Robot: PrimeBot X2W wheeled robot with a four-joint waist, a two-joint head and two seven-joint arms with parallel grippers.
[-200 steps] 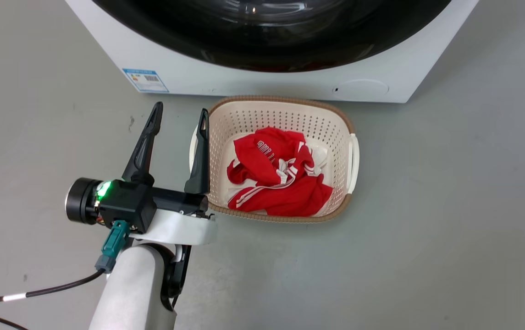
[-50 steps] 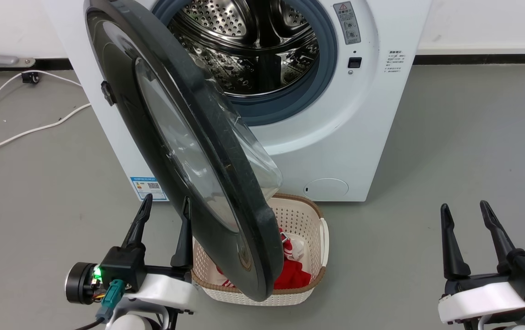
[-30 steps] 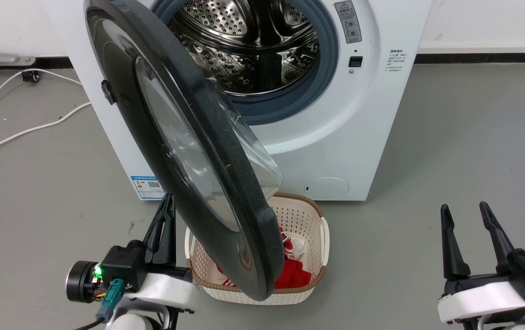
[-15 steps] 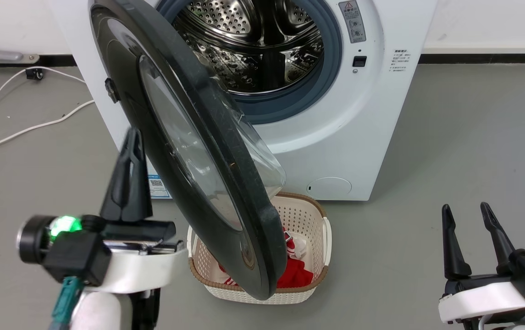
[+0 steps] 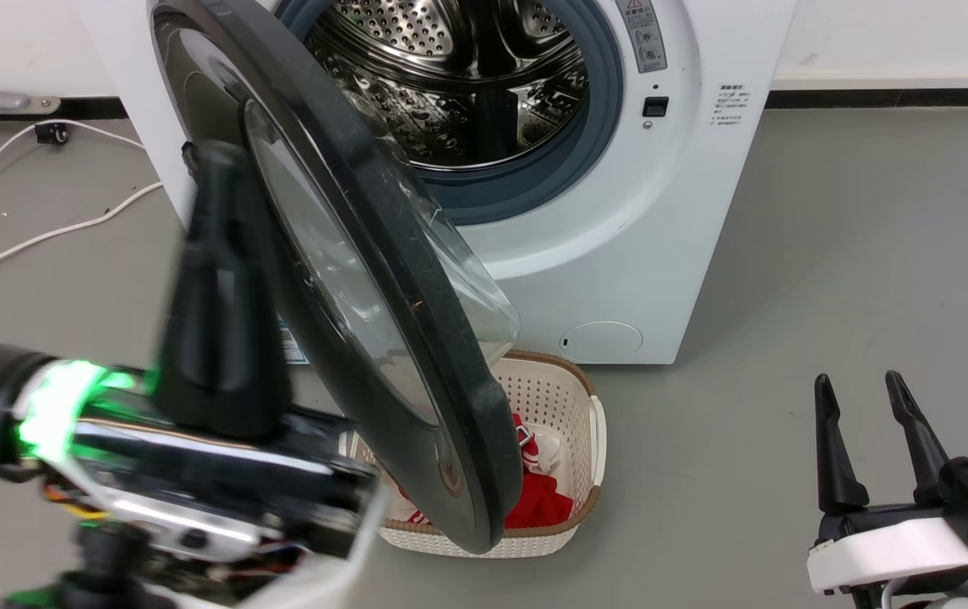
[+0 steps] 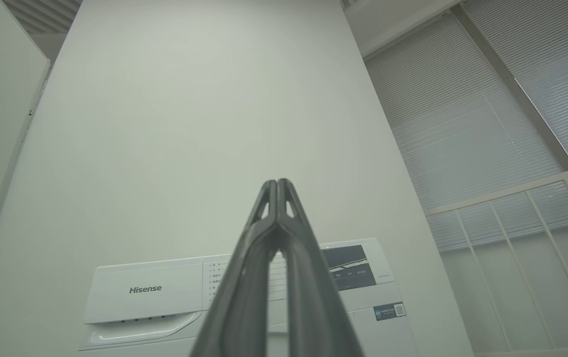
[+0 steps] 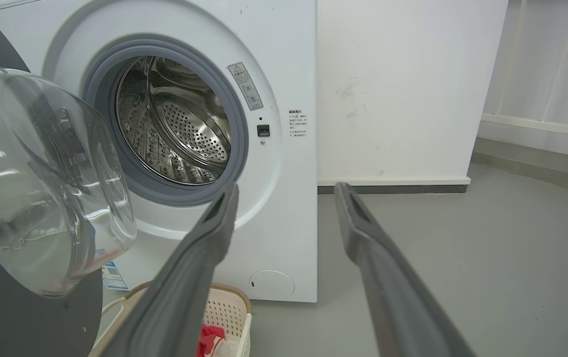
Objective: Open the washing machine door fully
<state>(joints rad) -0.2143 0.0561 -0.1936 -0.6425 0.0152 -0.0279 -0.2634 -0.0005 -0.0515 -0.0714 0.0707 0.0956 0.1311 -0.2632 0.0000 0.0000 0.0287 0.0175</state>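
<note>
The white washing machine stands ahead with its steel drum exposed. The washing machine door, black with a clear bulging window, hangs part-way open, hinged on the left and edge-on to me. My left gripper is raised and blurred, just left of the door's outer face, fingers shut with nothing between them. Whether it touches the door I cannot tell. In the left wrist view the shut left gripper points up past the machine's control panel. My right gripper rests open at the lower right, well clear of the machine and the door.
A cream perforated basket holding red clothing sits on the floor under the door's lower edge. White cables lie on the grey floor left of the machine. A white wall runs behind.
My left gripper shut its fingers, then rose along the door's outer side and came closer to the head camera. The door was shut earlier and now hangs part-way open. The right gripper has moved across and down, and opened.
</note>
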